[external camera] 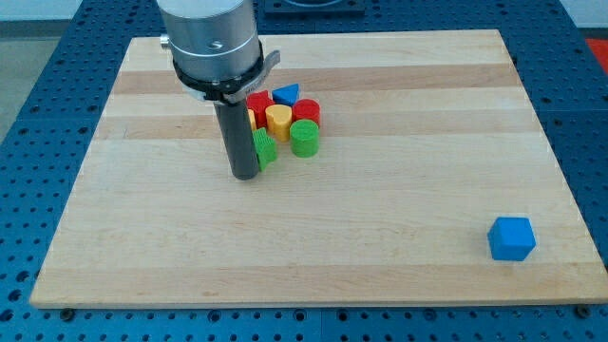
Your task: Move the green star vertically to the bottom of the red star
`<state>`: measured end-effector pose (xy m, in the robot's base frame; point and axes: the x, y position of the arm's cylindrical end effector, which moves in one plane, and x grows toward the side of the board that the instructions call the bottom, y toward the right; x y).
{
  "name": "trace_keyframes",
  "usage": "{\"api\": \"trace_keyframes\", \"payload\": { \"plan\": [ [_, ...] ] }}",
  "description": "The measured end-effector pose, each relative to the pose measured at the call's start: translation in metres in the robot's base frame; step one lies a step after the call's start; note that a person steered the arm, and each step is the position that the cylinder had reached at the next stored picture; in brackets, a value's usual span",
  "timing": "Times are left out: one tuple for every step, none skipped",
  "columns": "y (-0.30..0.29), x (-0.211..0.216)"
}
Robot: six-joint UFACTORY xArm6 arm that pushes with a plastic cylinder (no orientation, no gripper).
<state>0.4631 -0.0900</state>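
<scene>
The green star (265,148) lies in the upper middle of the wooden board (313,237), partly hidden by my rod. My tip (245,175) stands just left of the green star, touching it or nearly so. The red star (258,104) sits directly above the green star, toward the view's top, partly hidden behind the rod. Both belong to a tight cluster of blocks.
In the cluster: a yellow heart (278,119), a green cylinder (305,138), a red cylinder (308,112), a blue triangular block (286,94) at its top, and a yellow sliver (250,119) by the rod. A blue cube (511,238) sits alone at the lower right.
</scene>
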Motion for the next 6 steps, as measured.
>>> {"api": "trace_keyframes", "payload": {
  "plan": [
    [0.0,-0.011],
    [-0.003,-0.016],
    [-0.002,0.006],
    [0.031,0.042],
    [0.089,0.075],
    [0.145,0.103]
  ]
}}
